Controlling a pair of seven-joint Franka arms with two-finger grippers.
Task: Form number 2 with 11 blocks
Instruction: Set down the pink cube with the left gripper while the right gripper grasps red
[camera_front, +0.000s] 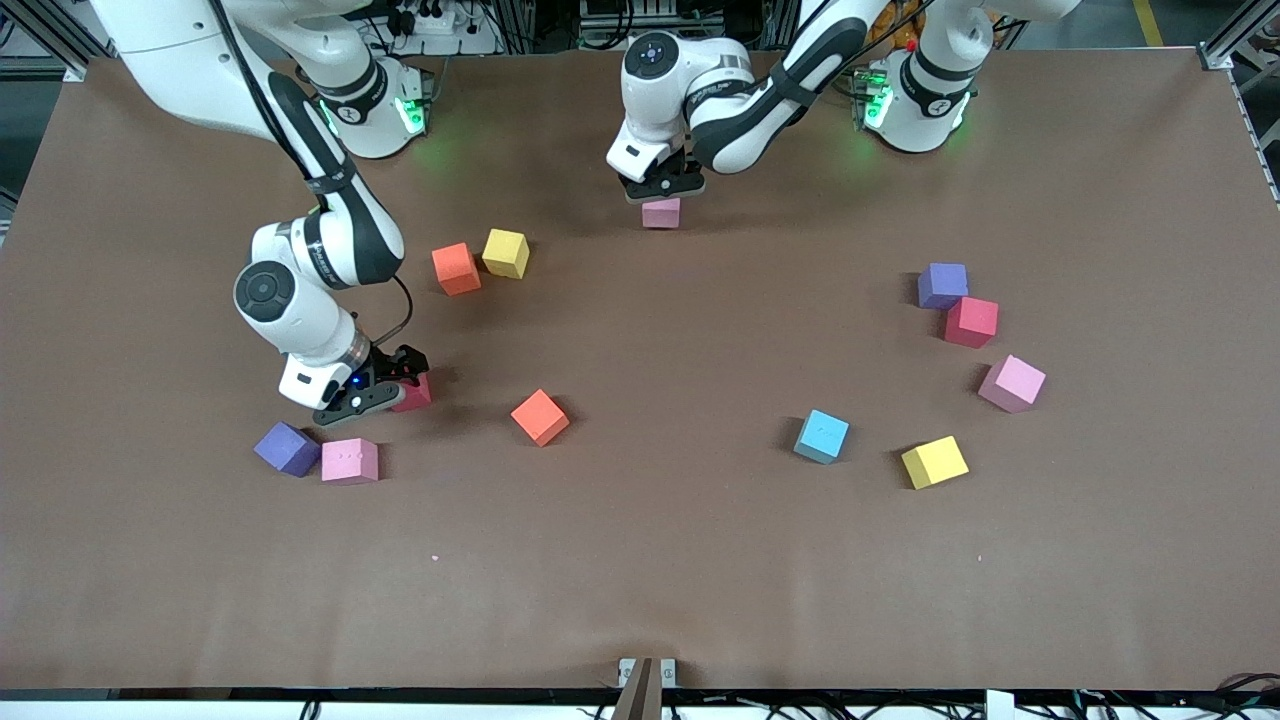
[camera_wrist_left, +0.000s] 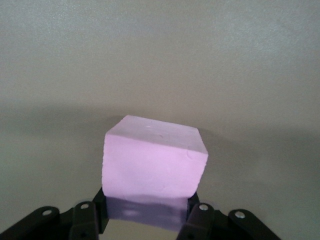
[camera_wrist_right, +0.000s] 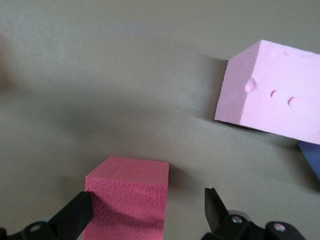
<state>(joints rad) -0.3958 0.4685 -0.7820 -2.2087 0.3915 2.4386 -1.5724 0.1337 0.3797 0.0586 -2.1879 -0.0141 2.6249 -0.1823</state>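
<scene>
The blocks lie scattered singly and in small groups, and no digit shape shows. My left gripper (camera_front: 662, 195) is shut on a pink cube (camera_front: 661, 212) that sits low at the table near the robots' bases. In the left wrist view the gripper (camera_wrist_left: 147, 206) has a finger against each side of the cube (camera_wrist_left: 152, 160). My right gripper (camera_front: 398, 380) is open around a deep pink-red cube (camera_front: 414, 393). In the right wrist view the gripper (camera_wrist_right: 148, 197) has one finger beside the cube (camera_wrist_right: 127, 200) and the other finger stands apart from it.
An orange cube (camera_front: 456, 268) and a yellow cube (camera_front: 506, 253) sit together. Another orange cube (camera_front: 540, 416) sits mid-table. A purple cube (camera_front: 286, 447) and a pink cube (camera_front: 350, 461) lie beside my right gripper. Purple (camera_front: 943, 285), red (camera_front: 971, 321), pink (camera_front: 1012, 383), blue (camera_front: 822, 436) and yellow (camera_front: 934, 461) cubes lie toward the left arm's end.
</scene>
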